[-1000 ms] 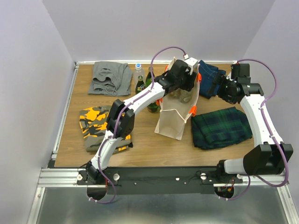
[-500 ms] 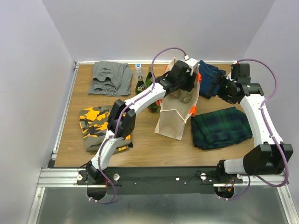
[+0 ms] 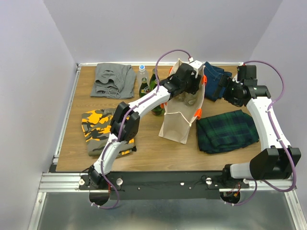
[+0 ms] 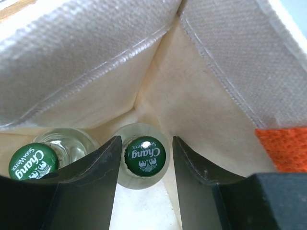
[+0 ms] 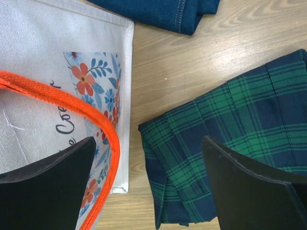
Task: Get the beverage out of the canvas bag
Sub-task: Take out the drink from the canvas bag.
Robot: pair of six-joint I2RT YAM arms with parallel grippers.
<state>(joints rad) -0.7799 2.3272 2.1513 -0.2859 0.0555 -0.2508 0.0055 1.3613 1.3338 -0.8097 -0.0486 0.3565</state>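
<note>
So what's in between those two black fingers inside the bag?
A green-capped bottle inside the canvas bag, between the left gripper fingers; left wrist view shows it.

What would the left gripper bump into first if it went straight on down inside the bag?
The green-capped bottle, sitting right between the fingers of the left gripper, inside the canvas bag. Its cap faces the gripper, with nothing in between. How far down it is cannot be told.
</note>
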